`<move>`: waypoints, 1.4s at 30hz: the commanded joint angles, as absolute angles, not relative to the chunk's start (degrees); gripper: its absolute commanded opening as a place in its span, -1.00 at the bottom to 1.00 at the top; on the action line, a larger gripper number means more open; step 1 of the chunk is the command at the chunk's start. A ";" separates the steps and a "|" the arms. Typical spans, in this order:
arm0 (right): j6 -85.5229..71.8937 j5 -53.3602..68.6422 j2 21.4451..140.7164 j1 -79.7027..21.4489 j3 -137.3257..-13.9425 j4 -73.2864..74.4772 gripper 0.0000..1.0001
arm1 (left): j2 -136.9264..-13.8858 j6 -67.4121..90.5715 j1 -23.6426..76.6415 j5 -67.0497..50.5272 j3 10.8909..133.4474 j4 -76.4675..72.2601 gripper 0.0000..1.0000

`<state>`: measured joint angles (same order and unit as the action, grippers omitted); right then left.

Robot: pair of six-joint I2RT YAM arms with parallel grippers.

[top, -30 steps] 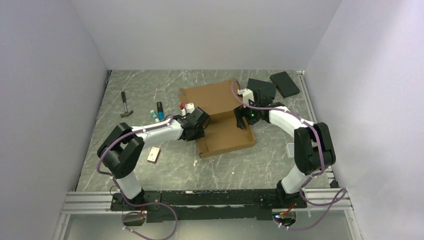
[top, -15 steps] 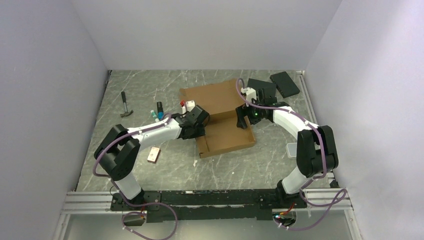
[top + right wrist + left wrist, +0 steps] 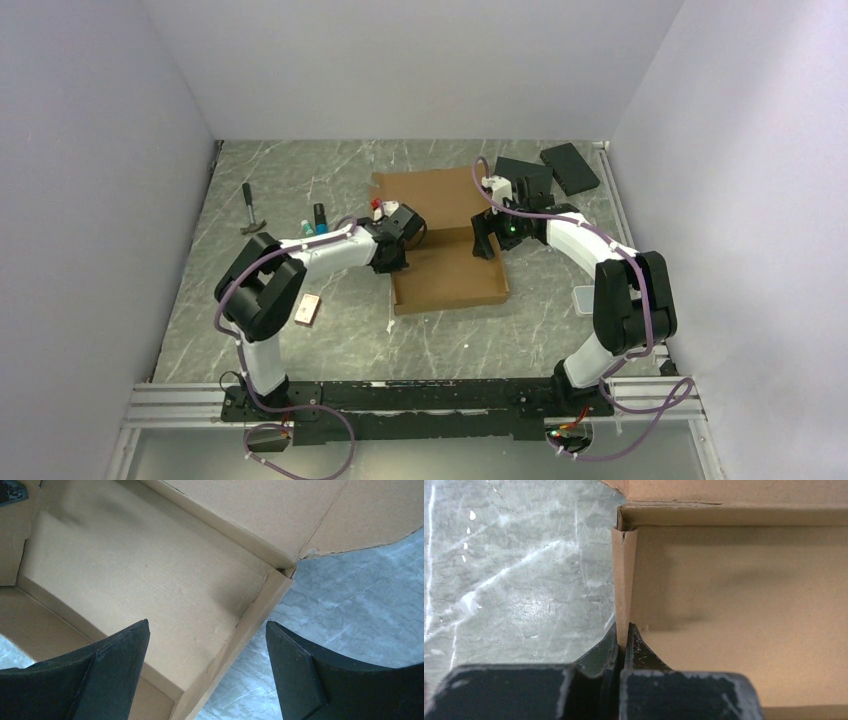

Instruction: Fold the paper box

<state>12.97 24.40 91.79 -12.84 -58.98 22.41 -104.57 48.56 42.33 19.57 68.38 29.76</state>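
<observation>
The paper box [image 3: 450,275] sits mid-table, its shallow tray half nearer the arms and the lid panel [image 3: 430,195] lying flat behind it, right between the two grippers.

The big change: half a second ago the left gripper [image 3: 396,258] had its jaws apart next to the box. Now it's clamped tight on the tray's left side wall [image 3: 624,580]. In the left wrist view the cardboard edge is pinched between the two fingers, and the wall stands upright all the way to the back corner. The whole box also looks nudged a bit, squarer to the table edge than a second ago.

The right gripper [image 3: 207,625] hasn't grabbed anything. Its jaws are spread wide and hang over the right side wall [image 3: 240,635] near the back corner, one finger over the inside of the tray and one over the marble-look table [image 3: 300,180]. I can't tell if either finger is touching the cardboard.

My guess: the left side is now held up and anchored, so the right side can be stood up or pinched next, then the lid comes over. So, early-to-middle of the fold.

The hammer [image 3: 250,210], the little bottles [image 3: 318,218] and the black slabs [image 3: 570,167] are all well clear of the action.
</observation>
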 commanded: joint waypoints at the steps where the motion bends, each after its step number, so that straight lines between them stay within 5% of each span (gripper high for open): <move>1: 13.88 25.65 89.68 -12.66 -60.99 22.06 0.80 | -109.32 45.24 42.11 23.15 71.03 34.97 -1.00; 8: 13.80 25.89 89.40 -12.18 -60.99 22.06 0.80 | -112.19 42.71 42.90 30.52 76.89 40.12 -1.00; 12: 13.71 26.32 89.13 -11.67 -60.86 22.06 0.80 | -109.10 41.68 42.93 30.59 76.99 39.36 -0.38; 14: 13.71 26.48 89.15 -11.69 -60.95 22.06 0.80 | -107.22 41.05 42.93 30.26 77.06 39.01 -0.23; 23: 13.71 27.13 88.86 -11.18 -60.92 22.23 0.80 | -100.33 38.59 42.96 24.94 74.82 36.37 -0.03; 31: 14.57 27.88 87.98 -10.92 -61.15 22.81 0.81 | -89.05 27.94 41.94 13.68 65.67 26.31 0.53; 38: 17.60 29.82 85.40 -10.35 -61.33 24.24 0.82 | -77.15 24.86 26.64 -6.59 55.50 20.74 0.60; 42: 18.05 30.62 85.06 -10.08 -61.34 24.43 0.81 | -71.41 29.18 18.69 -4.69 52.01 22.50 0.69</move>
<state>16.08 28.23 87.02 -10.55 -59.13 24.18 -76.82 27.07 24.12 -1.02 54.26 23.42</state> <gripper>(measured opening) 0.906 0.813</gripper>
